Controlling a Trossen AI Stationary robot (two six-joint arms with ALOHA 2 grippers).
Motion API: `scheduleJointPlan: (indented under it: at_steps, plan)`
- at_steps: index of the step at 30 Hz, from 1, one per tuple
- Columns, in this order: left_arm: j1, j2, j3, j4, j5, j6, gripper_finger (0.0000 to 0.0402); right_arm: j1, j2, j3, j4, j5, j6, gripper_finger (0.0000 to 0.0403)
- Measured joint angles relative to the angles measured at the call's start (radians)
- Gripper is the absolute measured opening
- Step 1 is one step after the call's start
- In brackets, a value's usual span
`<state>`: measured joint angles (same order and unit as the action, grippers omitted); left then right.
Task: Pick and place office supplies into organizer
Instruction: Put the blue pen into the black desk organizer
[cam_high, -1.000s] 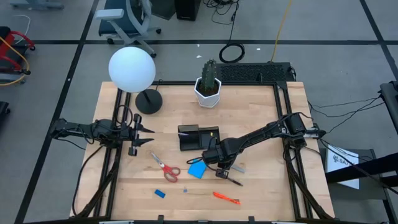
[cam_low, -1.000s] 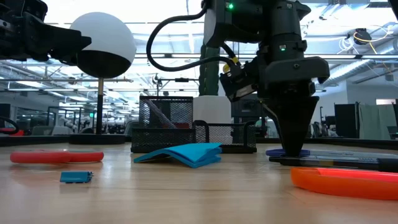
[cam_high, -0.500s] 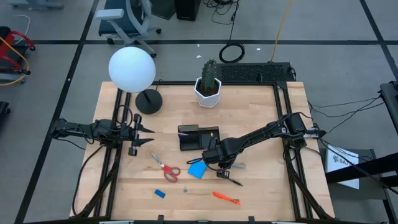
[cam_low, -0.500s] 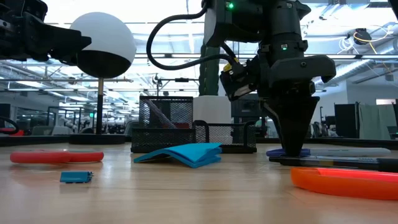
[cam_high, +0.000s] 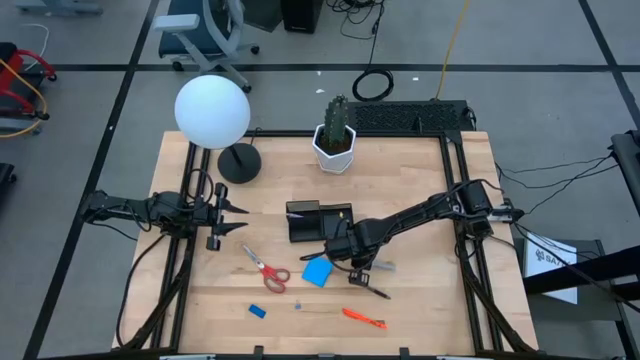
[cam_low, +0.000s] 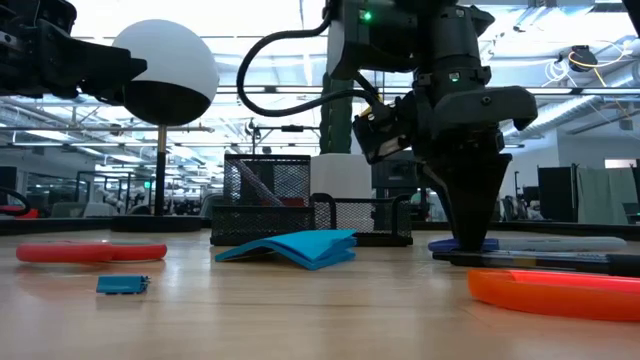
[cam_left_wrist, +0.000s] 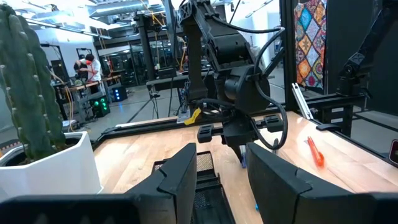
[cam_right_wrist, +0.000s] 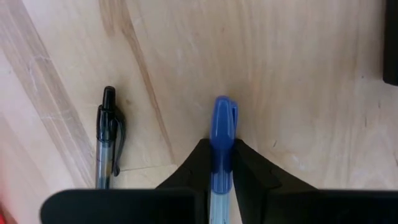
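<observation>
Two tools are showing over the wooden counter (cam_high: 420, 310). Far to the left of the working one, the left tool (cam_high: 240, 212) is hovering idle at the counter's left edge, its fingers spread apart (the left wrist view shows the gap between them). Between the two tools, the red-handled scissors (cam_high: 266, 266) are lying flat, with the tiny blue block (cam_high: 258, 311) nearer the front edge. Just left of the right tool, the bright blue square pad (cam_high: 317, 272) is sitting on the wood, one side lifted in the low view. Immediately behind that tool, the black organizer (cam_high: 318, 221) is standing, its mesh walls showing in the low view. The right tool (cam_right_wrist: 222, 163) is pressing down at the counter with its fingers clamped on a blue-capped marker (cam_right_wrist: 221, 134), whose cap is sticking out past the fingertips. Beside the marker, the black pen (cam_right_wrist: 106, 137) is lying apart from it, and in front of the tool, toward the front edge, the orange pen (cam_high: 364, 319) is resting.
</observation>
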<state>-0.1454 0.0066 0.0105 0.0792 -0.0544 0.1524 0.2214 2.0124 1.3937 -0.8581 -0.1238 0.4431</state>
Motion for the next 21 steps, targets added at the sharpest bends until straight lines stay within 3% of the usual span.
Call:
scheduleJointPlan:
  at_steps: [10, 21]
  plan:
    - [0.0, 0.0, 0.0, 0.0, 0.0, 0.0, 0.0145, -0.004, -0.063, -0.003, 0.05, 0.018, -0.013, 0.0032]
    - [0.0, 0.0, 0.0, 0.0, 0.0, 0.0, 0.0145, -0.011, -0.082, -0.002, 0.217, 0.018, -0.067, 0.0032]
